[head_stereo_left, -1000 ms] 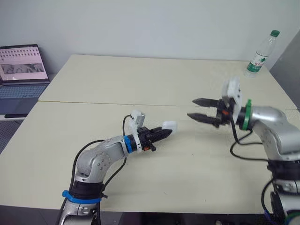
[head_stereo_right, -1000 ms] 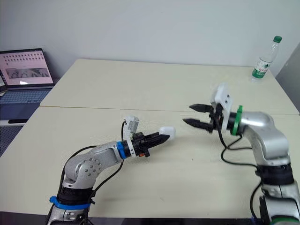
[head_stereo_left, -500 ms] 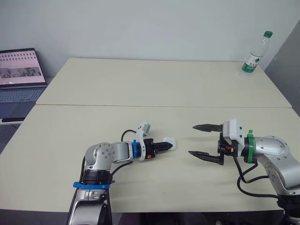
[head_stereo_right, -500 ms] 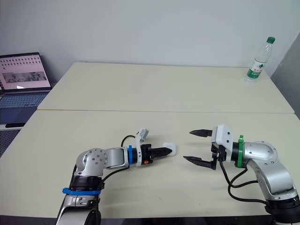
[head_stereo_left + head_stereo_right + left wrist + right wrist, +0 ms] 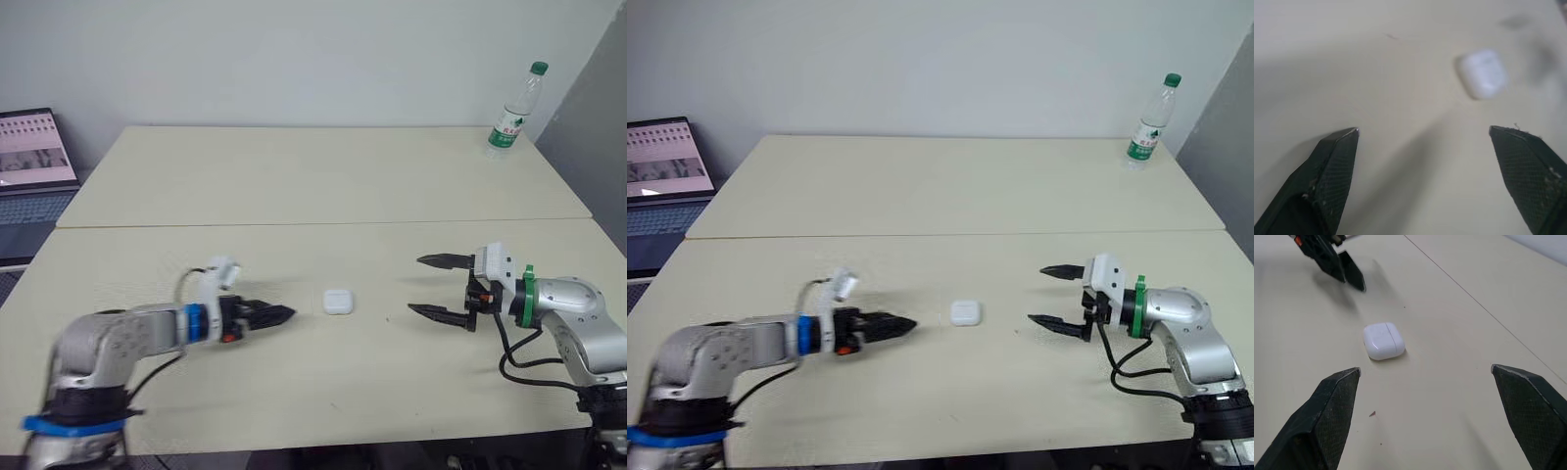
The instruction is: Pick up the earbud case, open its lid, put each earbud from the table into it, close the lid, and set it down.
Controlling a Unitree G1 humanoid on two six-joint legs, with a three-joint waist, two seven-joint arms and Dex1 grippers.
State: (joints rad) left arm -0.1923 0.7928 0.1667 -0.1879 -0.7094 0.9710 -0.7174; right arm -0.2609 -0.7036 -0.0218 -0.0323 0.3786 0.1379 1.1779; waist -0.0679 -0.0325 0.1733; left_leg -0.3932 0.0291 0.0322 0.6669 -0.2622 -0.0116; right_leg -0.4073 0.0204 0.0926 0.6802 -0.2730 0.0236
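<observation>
The white earbud case (image 5: 338,302) lies flat on the table (image 5: 294,186) with its lid shut, nothing touching it. My left gripper (image 5: 284,314) hovers low to the left of it, a short gap away. Its wrist view shows the fingers wide apart, the case (image 5: 1482,73) ahead of them and off to one side. My right gripper (image 5: 415,284) is open to the right of the case, its fingers pointing at it. The case (image 5: 1383,340) sits ahead of them in the right wrist view, with my left gripper (image 5: 1337,264) beyond it.
A plastic water bottle (image 5: 509,110) with a green cap stands at the table's far right corner. An open laptop (image 5: 34,157) sits off the table's left side. A seam (image 5: 294,224) runs across the table behind both arms.
My left gripper has opened, let go of the case and drawn back to the left; the case now rests on the table. The camera view has shifted.
</observation>
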